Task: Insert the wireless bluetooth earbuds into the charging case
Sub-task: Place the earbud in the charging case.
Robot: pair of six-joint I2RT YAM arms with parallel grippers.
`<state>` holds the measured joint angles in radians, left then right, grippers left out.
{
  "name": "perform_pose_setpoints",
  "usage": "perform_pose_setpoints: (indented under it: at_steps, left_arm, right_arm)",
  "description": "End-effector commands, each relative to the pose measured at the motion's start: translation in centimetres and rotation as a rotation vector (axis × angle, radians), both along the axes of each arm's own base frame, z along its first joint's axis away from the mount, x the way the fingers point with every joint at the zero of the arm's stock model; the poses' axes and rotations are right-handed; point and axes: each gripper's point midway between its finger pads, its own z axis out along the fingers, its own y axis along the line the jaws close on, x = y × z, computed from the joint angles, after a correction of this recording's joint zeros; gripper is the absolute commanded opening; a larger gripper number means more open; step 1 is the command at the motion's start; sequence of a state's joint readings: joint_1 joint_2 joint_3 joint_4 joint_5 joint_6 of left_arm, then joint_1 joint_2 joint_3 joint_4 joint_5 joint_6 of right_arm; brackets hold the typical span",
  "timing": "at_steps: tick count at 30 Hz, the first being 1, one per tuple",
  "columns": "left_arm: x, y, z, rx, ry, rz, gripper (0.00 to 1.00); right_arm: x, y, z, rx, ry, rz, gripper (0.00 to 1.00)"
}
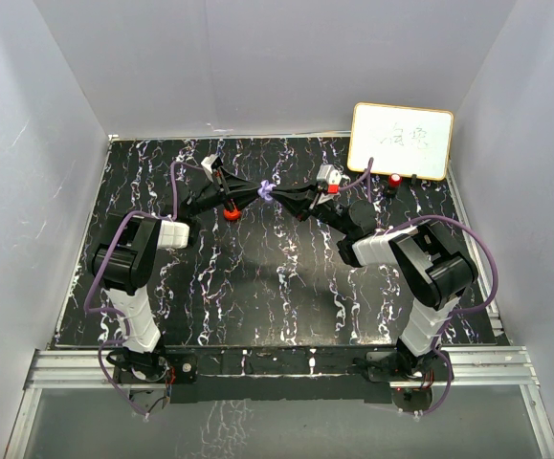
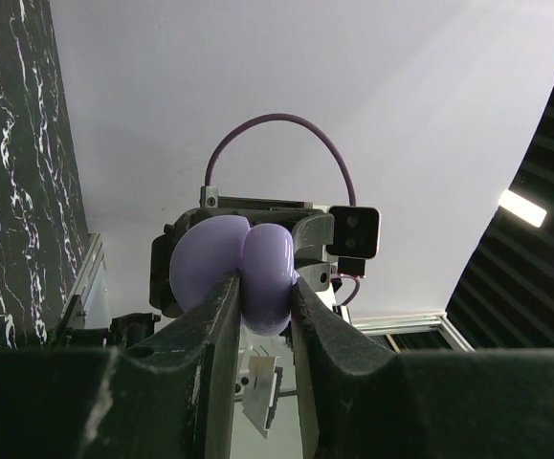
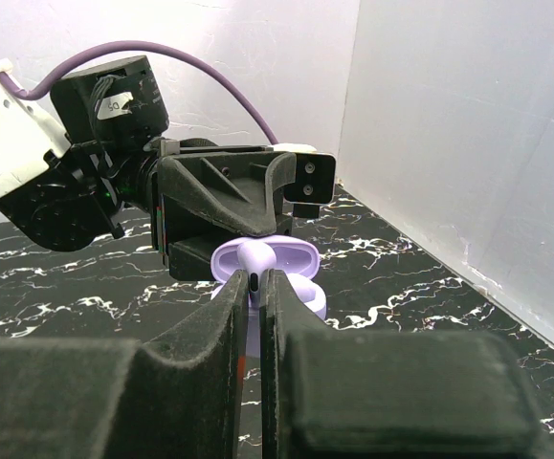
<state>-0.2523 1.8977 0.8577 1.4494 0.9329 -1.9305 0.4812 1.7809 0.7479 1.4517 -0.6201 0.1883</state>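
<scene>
The pale purple charging case (image 2: 210, 263) is open, and my left gripper (image 2: 265, 287) is shut on it, holding it in the air above the middle back of the table (image 1: 267, 190). My right gripper (image 3: 254, 277) is shut on a pale purple earbud (image 3: 257, 253) by its stem. The earbud's head sits right at the open case (image 3: 300, 258), whose lid stands up behind it. In the top view the left gripper (image 1: 254, 190) and the right gripper (image 1: 282, 194) meet tip to tip. Whether the earbud touches the case's socket I cannot tell.
A round red case (image 1: 231, 212) lies on the black marbled table (image 1: 257, 277) just below the left gripper. A small red piece (image 1: 394, 180) stands in front of a white board (image 1: 401, 141) at the back right. White walls close in three sides.
</scene>
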Motion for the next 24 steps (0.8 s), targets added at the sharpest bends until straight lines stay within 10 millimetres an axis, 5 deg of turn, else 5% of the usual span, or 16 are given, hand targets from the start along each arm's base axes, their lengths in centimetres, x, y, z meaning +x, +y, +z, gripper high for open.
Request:
perform_pose_setpoints:
  at_steps: [1,17,24]
  left_arm:
    - [-1.4,0.4,6.2,-0.086,-0.242,0.008,0.0]
    - [-1.2,0.4,6.0,-0.089,-0.236,0.014,0.0]
    - [-0.9,0.4,4.2,-0.08,-0.205,0.017,0.0]
  right_arm:
    - [-0.3,-0.5,1.9,0.027,-0.07,-0.013,0.07]
    - [-0.4,-0.7,2.3,0.033,-0.083,-0.026,0.27]
    - [-1.7,-1.6,5.7,0.083,-0.142,-0.034,0.34]
